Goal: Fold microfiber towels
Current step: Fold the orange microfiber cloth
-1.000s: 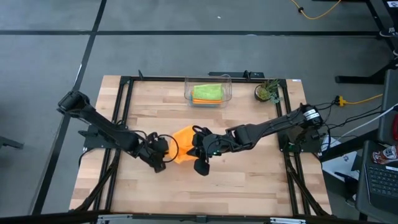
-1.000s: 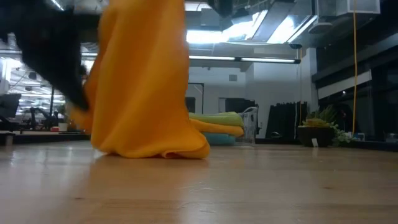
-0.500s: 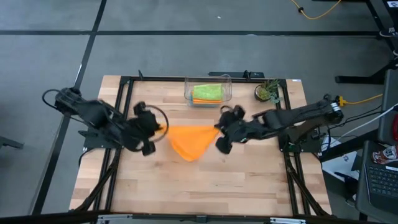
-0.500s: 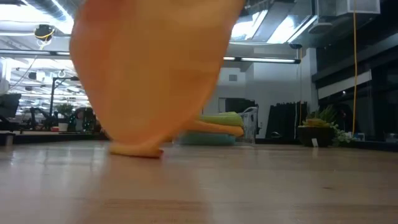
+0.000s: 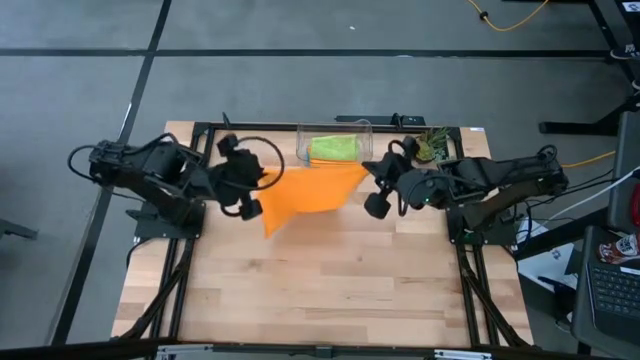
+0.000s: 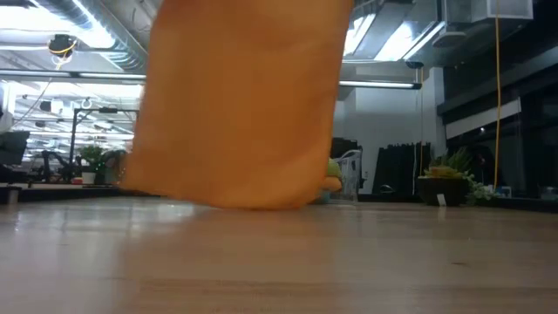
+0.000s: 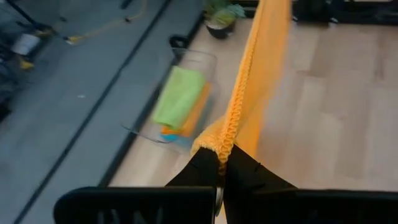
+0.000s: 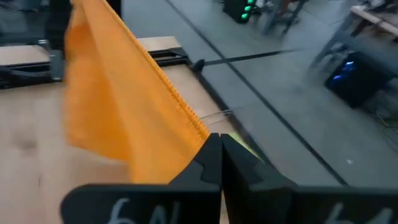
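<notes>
Orange towel point(image 5: 308, 192) hangs stretched in the air between our two arms, over the far half of the surface point(image 5: 330, 290), just in front of the bin point(image 5: 365, 150) at the far edge. Left gripper point(image 5: 256, 190) has its jaws closed on one top corner; right gripper point(image 5: 372, 185) has its jaws closed on the opposite top corner. Both wrist views confirm this: the stitched hem runs straight out from each pair of closed jaws.

Long axis of the held edge runs left to right, roughly parallel to the far edge. The free lower part sags toward the left side; in the low view its bottom edge sits at or just above the wood, and we cannot tell whether it touches.

A green towel point(image 5: 333, 148) lies folded on top in the bin, with orange and blue layers showing beneath it in the left wrist view.

We judge the spread step under way; next, the hanging body must be laid flat, toward the near edge. Both arms are equally placed for that.
</notes>
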You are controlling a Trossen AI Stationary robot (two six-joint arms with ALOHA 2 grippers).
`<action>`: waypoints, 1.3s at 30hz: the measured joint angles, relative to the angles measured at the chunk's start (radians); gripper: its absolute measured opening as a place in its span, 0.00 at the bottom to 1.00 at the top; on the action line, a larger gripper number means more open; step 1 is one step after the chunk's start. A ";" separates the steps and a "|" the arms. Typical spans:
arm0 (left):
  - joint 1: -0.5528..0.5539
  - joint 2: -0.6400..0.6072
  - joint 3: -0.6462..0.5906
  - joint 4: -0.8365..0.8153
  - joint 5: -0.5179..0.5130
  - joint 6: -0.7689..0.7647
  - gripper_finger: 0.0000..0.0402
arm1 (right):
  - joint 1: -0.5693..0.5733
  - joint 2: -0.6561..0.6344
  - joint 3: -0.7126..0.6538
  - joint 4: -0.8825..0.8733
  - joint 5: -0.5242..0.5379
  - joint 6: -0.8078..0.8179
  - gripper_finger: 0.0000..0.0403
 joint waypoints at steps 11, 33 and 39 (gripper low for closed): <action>-0.151 0.179 0.000 0.007 0.353 -0.241 0.00 | 0.141 0.077 -0.002 -0.071 -0.351 0.249 0.00; -0.284 0.468 -0.071 0.291 0.738 -0.369 0.00 | 0.301 0.384 -0.002 -0.073 -0.762 0.469 0.00; -0.253 0.450 -0.056 0.178 0.684 -0.300 0.00 | 0.275 0.357 -0.002 -0.120 -0.586 0.417 0.00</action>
